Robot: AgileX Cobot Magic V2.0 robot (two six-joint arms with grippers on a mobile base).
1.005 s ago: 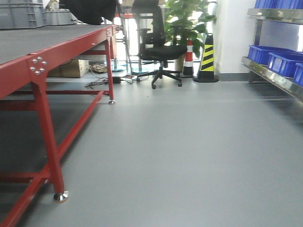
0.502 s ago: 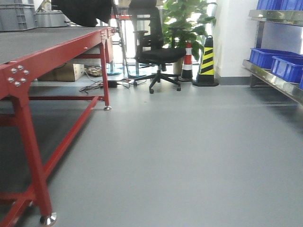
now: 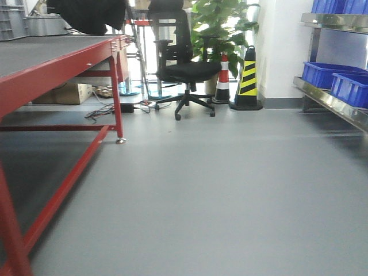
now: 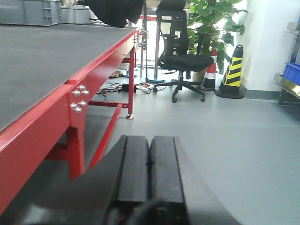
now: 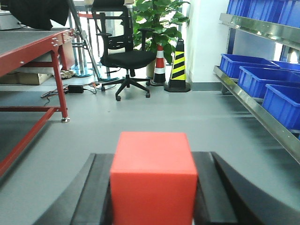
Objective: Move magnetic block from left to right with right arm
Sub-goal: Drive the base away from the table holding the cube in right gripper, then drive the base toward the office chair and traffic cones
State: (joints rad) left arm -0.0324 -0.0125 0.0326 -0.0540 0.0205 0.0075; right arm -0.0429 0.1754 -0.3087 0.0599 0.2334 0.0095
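Note:
The magnetic block, a plain red cube, fills the lower middle of the right wrist view. My right gripper is shut on it, one black finger pressed against each side face, and holds it in the air above the grey floor. In the left wrist view my left gripper is shut with its two black pads pressed together and nothing between them. It hangs beside the red table. Neither gripper shows in the front view.
The red-framed table with a dark top runs along the left, grey crates at its far end. A black office chair, striped cones and a plant stand ahead. A steel shelf with blue bins lines the right.
In the front view the whole scene has slid left. The table's near leg has partly left the frame, and the chair and cones sit further left.

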